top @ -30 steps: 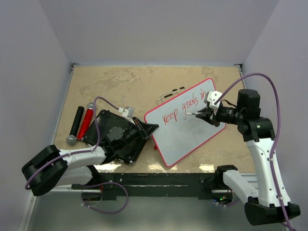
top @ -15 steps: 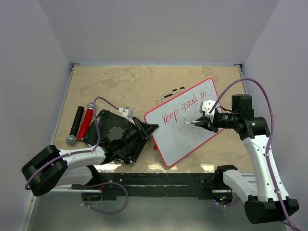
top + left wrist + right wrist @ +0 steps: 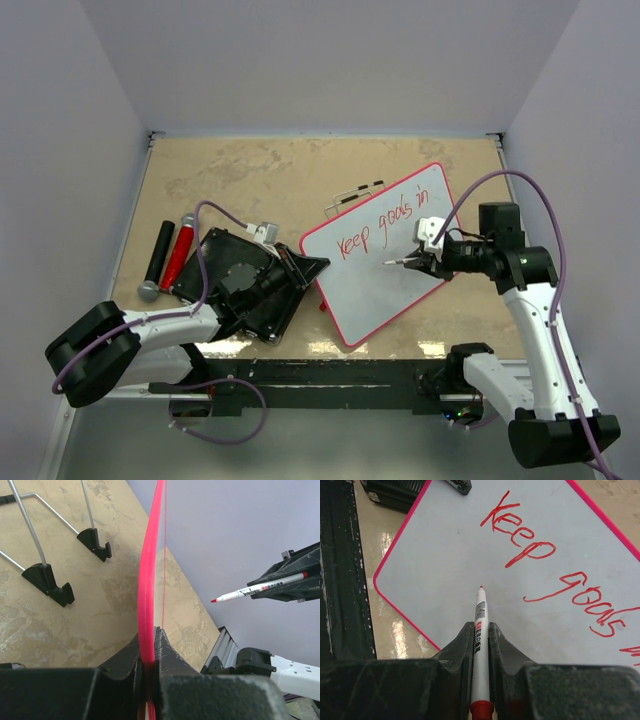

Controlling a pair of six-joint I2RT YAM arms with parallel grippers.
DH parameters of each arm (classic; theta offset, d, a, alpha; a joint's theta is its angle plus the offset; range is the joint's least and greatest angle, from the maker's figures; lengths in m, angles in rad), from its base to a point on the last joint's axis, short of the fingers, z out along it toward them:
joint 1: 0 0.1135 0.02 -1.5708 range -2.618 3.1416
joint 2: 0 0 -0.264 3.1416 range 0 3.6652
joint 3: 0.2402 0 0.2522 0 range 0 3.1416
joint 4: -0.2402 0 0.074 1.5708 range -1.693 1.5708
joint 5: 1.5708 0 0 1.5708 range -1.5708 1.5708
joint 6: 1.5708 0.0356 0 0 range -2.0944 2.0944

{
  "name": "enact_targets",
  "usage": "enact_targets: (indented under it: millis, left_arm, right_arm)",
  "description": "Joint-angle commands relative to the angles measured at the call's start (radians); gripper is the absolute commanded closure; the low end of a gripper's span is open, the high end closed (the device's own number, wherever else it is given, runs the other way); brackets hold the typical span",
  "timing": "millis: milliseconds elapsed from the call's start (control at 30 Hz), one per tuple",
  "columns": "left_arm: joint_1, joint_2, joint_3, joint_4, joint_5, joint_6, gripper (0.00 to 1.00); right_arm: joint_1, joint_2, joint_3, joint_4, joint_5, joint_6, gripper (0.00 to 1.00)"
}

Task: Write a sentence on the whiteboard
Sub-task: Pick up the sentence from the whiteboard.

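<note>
In front of my right gripper (image 3: 480, 628) is the whiteboard (image 3: 435, 555), white with a thin red rim. The sentence (image 3: 545, 562) on it is in red and so far reads "Keep goods in". It runs just past my pen tip and off to the right of it. My right gripper is squeezed tight on a marker (image 3: 480, 605) that sticks straight out between the fingers. Its red tip points at a bare white spot beside the word "Keep". Seen from my other wrist, the tip is off the board, not touching it.

My left gripper (image 3: 148, 647) is pinched shut on the board's red rim. Ahead of it and to its left, a thin wire stand (image 3: 47, 577) with black feet rests on the table (image 3: 250, 165). Under my left arm lies a black slab (image 3: 215, 260). Past that, a black tube (image 3: 159, 250) and a red tube (image 3: 179, 252) lie side by side.
</note>
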State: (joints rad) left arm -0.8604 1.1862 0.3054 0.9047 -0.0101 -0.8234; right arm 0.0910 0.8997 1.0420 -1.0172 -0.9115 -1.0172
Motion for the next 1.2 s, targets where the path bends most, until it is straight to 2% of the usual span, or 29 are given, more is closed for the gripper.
enact_targets:
  millis: [0,400,833,1167]
  left_arm:
    - [-0.005,0.018,0.023,0.017,0.022,0.053,1.00]
    - [-0.005,0.072,0.058,0.031,0.004,0.018,1.00]
    - [-0.005,0.122,0.097,0.039,-0.088,-0.057,1.00]
    - [-0.005,0.145,0.106,0.054,-0.100,-0.066,1.00]
  right_arm:
    - [0.001,-0.012,-0.008,-0.009,-0.033,-0.035,1.00]
    - [0.024,0.002,-0.054,0.038,-0.047,-0.035,1.00]
    - [0.231,0.027,-0.126,0.308,0.097,0.163,1.00]
    - [0.299,0.067,-0.140,0.370,0.189,0.198,1.00]
